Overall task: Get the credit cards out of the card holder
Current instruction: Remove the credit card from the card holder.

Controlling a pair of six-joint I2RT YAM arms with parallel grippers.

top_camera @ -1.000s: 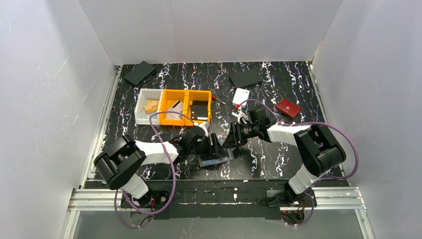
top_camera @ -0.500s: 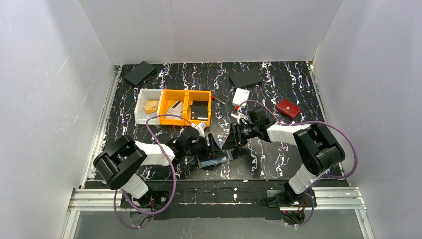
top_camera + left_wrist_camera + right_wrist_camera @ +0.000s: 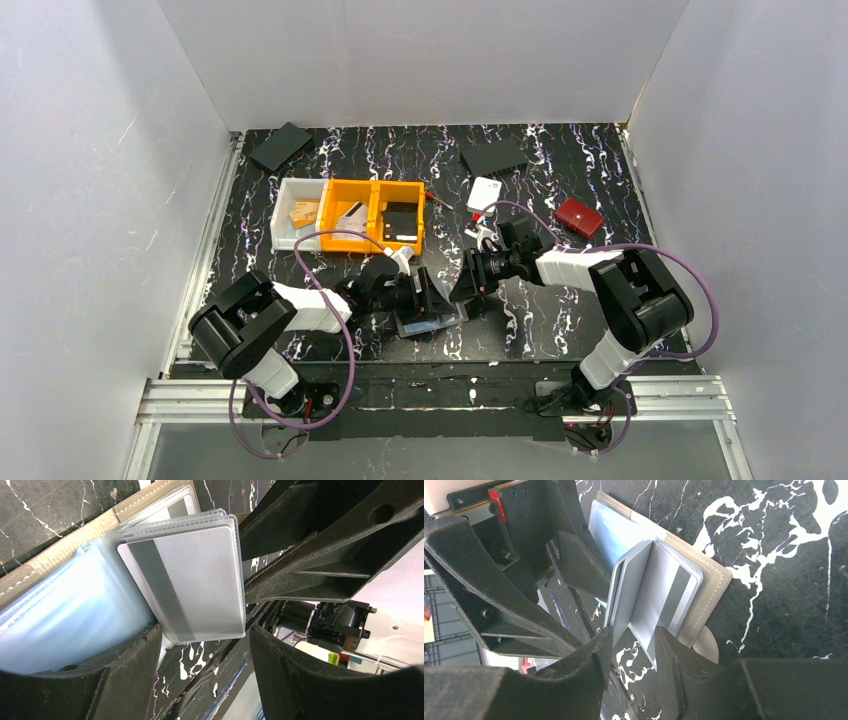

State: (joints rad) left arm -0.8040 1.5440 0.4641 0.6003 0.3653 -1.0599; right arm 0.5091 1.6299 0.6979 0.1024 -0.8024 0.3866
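Grey-taupe stitched cover and pale blue lining mark the card holder [image 3: 434, 322], which lies open on the desk [image 3: 530, 335], just on the near side of the orange bins [image 3: 345, 243], between the two arms. Its clear sleeves [image 3: 624, 590] stand fanned up. One of the credit cards [image 3: 195, 580] sits in the front sleeve, not yet out.

The left pincer [image 3: 205, 650] is spread, its fingers flanking that sleeve's lower edge. The right pincer [image 3: 631, 650] straddles the upright leaves with its jaws part spread. Whether they press on anything cannot be told.

The risks look plain. The sleeves are limp and slippery, so a pinch may catch plastic and card together and drag the whole holder off the desk instead of freeing the card. If nothing pins the cover down, it could skid toward the bins. The pincers work almost touching, so a small misjudged reach could knock them together or fold the leaves shut.

No brand, label or lettering can be read. The card shows only a bare grey stripe.
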